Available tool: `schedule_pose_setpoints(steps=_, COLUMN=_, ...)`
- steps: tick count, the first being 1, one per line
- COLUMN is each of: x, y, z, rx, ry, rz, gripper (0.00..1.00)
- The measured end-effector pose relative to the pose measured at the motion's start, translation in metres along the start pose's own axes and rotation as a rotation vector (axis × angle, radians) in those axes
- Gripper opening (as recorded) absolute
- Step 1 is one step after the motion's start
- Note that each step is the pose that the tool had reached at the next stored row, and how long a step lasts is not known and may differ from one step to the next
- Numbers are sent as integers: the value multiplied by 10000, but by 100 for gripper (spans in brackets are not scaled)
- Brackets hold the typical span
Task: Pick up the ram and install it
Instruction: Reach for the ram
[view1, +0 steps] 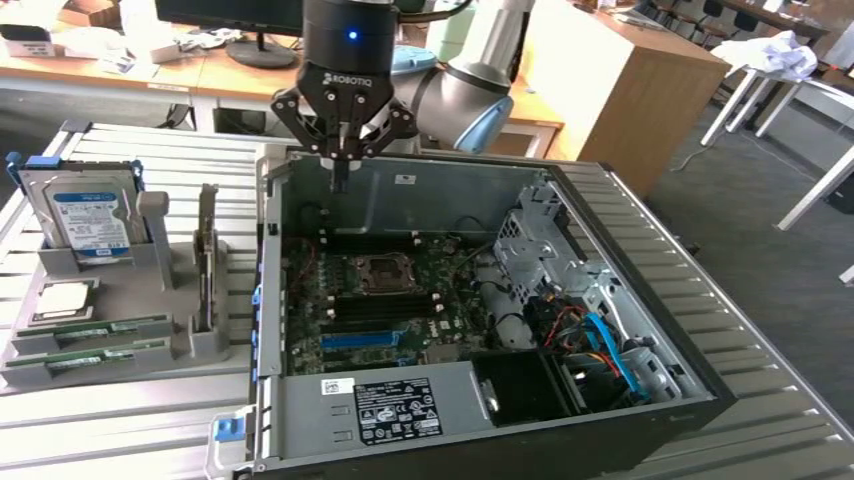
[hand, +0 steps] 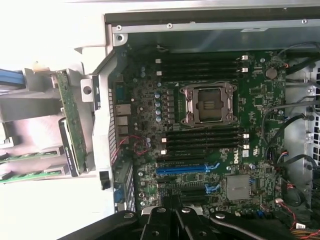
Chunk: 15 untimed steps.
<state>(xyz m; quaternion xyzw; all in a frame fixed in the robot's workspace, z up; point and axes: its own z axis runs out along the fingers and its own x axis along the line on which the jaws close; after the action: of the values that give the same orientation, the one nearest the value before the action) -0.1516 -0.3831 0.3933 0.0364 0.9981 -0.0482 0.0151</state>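
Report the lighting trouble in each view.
Wrist view: the tray beside the computer case burns out to white, leaving the ram sticks on it pale; the motherboard is evenly lit. Exterior view: soft, even light; only the case's drive-bay corner sits in shadow.

Ribbed metal table (view1: 120, 440), matt plastic holder (view1: 80, 376), circuit-board ram (view1: 100, 329), wooden cabinet (view1: 641, 90)

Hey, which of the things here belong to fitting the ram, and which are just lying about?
For the job:
- ram sticks in the holder
- memory slots on the motherboard
- pincer, shut, above the case

Lying about:
- hard drive
- processor chip
- upright card
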Motion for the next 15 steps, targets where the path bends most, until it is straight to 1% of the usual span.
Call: schedule_pose_setpoints(steps=15, x=112, y=-8, z=-3, rx=0, ry=0, rz=0, gripper=10)
